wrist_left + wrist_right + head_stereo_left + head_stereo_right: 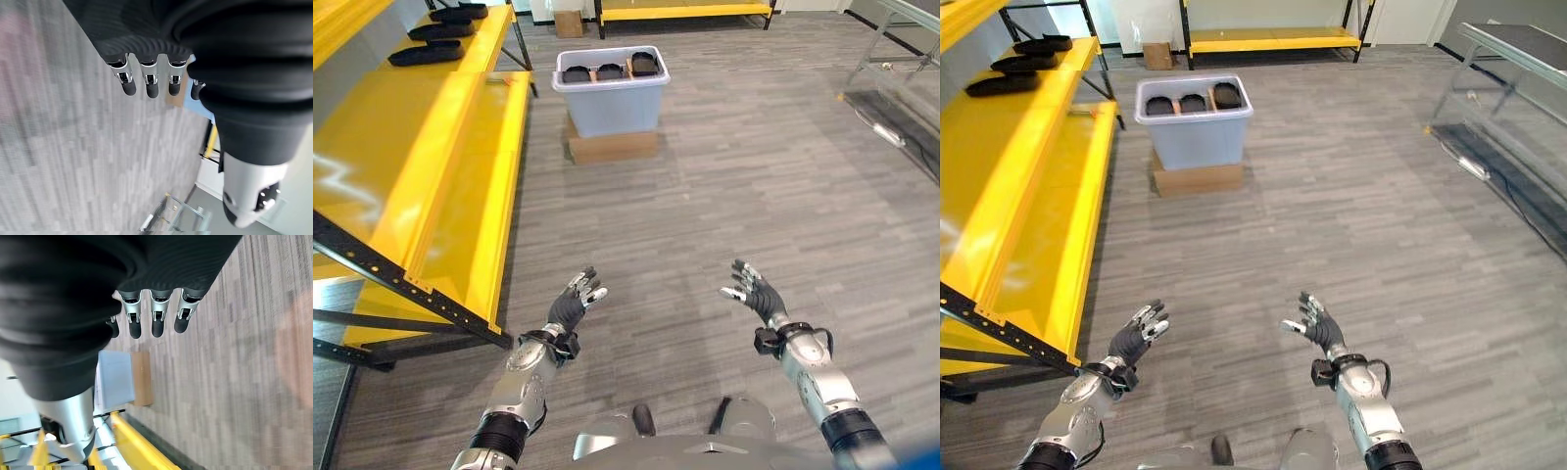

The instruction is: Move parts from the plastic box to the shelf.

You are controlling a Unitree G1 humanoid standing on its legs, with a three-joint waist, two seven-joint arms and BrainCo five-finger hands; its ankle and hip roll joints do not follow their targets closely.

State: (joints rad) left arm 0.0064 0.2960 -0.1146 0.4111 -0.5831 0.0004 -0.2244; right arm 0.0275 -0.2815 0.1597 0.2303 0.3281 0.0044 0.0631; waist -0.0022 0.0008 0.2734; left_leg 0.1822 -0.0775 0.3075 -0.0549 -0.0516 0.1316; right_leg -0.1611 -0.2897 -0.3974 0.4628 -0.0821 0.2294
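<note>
Left hand (570,308) and right hand (756,292) empty, fingers spread, near. Black parts (610,70) in plastic box (612,103) far ahead; yellow shelf (431,166) left.

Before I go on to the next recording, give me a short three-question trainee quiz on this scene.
1. True or false: the left hand holds a black part.
2. What does the plastic box stand on? A) the yellow shelf B) a cardboard box C) the bare floor
3. Fill in: the black parts already moved lie on the ____ shelf.

Key
1. False: both it and the right hand are open and hold nothing, above the floor.
2. B. Three black parts lie in the plastic box.
3. Yellow.
</note>
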